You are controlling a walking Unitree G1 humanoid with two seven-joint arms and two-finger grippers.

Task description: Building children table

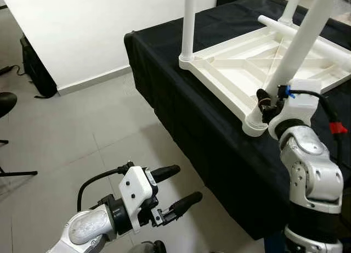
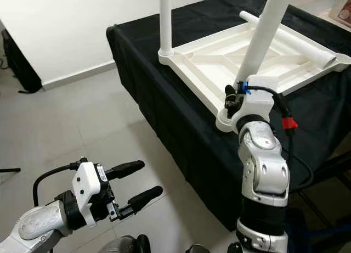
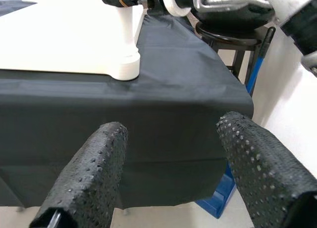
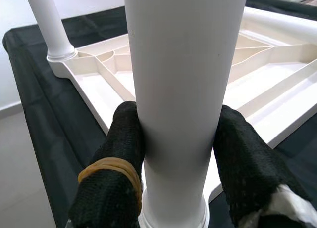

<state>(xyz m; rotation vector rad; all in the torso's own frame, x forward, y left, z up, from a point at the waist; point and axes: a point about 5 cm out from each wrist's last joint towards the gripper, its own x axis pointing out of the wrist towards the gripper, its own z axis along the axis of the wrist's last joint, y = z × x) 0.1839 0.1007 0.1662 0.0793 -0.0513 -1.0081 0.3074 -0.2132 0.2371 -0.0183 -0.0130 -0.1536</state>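
Observation:
A white plastic tabletop (image 1: 241,61) lies upside down on a black-clothed table (image 1: 181,94). One white leg (image 1: 188,22) stands upright in its far-left corner socket. A second white leg (image 1: 299,44) stands upright in the near corner socket, and my right gripper (image 1: 267,105) is shut on it just above the socket; its black fingers (image 4: 119,159) press both sides of the leg (image 4: 183,89). A third loose leg (image 2: 285,36) lies across the tabletop's far side. My left gripper (image 1: 178,187) hovers open over the floor, apart from the table, holding nothing.
Grey tiled floor (image 1: 66,138) stretches to the left of the table, bounded by a white wall (image 1: 82,28). A black bag (image 1: 35,66) leans on the wall. A dark stool edge (image 1: 6,102) sits at far left. Something blue (image 3: 223,198) stands under the table's end.

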